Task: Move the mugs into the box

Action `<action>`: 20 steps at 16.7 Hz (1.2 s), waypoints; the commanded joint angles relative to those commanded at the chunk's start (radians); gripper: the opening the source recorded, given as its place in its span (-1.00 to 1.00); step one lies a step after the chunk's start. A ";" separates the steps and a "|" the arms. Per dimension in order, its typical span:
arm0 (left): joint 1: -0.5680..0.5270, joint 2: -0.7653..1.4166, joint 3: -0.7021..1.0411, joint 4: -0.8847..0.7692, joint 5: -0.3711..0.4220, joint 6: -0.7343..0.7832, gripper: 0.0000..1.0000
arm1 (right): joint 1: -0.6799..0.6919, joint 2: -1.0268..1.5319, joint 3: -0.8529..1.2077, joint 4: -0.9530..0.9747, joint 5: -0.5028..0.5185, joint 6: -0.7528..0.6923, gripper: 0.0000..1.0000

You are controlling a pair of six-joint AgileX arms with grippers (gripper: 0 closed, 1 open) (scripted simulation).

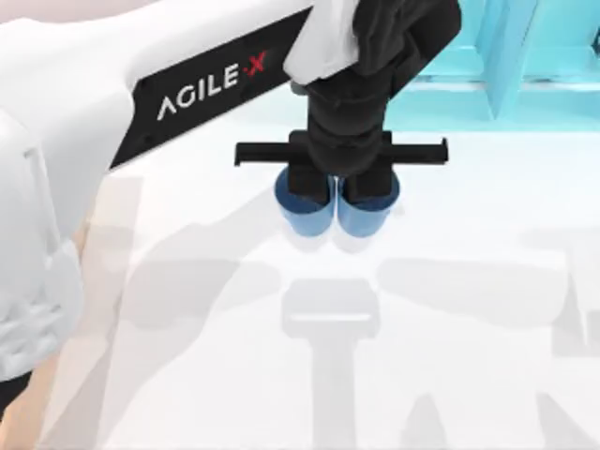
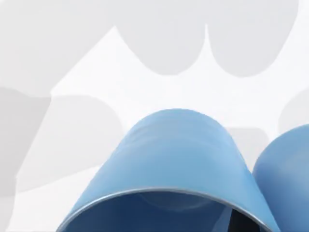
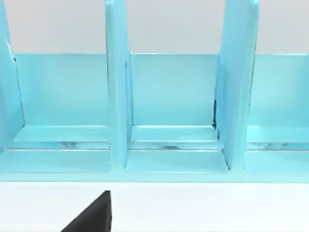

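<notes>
holding: the left gripper (image 1: 336,192) holds the two mugs, near the far middle of the white table (image 1: 450,309).
left fingers: two dark fingers (image 1: 303,181) point down, one in the left mug (image 1: 305,208) and one in the right mug (image 1: 369,208); they pinch the touching walls between them. both mugs are held.
mugs: both blue, upright, side by side and just about touching; in the left wrist view one rim (image 2: 164,195) sits very close under the camera, with the second cup (image 2: 285,169) at its side.
right arm: parked, its wrist camera facing the turquoise shelf (image 3: 174,106); a dark finger tip (image 3: 94,215) shows at the edge, and i cannot tell how its fingers stand.
box: not seen in these pictures, so i cannot say where the mugs must go.
risk: as i judge it, holding the two pinched together could drop one on the way.
count: two mugs, two arms, one shelf frame with several bays.
</notes>
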State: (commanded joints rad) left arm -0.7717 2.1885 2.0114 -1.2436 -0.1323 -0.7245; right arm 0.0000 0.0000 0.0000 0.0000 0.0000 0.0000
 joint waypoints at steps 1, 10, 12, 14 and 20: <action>0.000 0.000 0.000 0.000 0.000 0.000 -1.00 | 0.000 0.000 0.000 0.000 0.000 0.000 1.00; 0.204 -0.124 -0.114 -0.022 0.017 0.208 -1.00 | 0.000 0.000 0.000 0.000 0.000 0.000 1.00; 0.339 -0.190 -0.167 -0.025 0.037 0.335 -1.00 | 0.000 0.000 0.000 0.000 0.000 0.000 1.00; 0.479 -0.250 -0.217 -0.027 0.058 0.469 -1.00 | 0.000 0.000 0.000 0.000 0.000 0.000 1.00; 0.766 -0.405 -0.379 -0.055 0.121 0.747 -1.00 | 0.000 0.000 0.000 0.000 0.000 0.000 1.00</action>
State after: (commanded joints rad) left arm -0.0055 1.7839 1.6320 -1.2987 -0.0116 0.0225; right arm 0.0000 0.0000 0.0000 0.0000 0.0000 0.0000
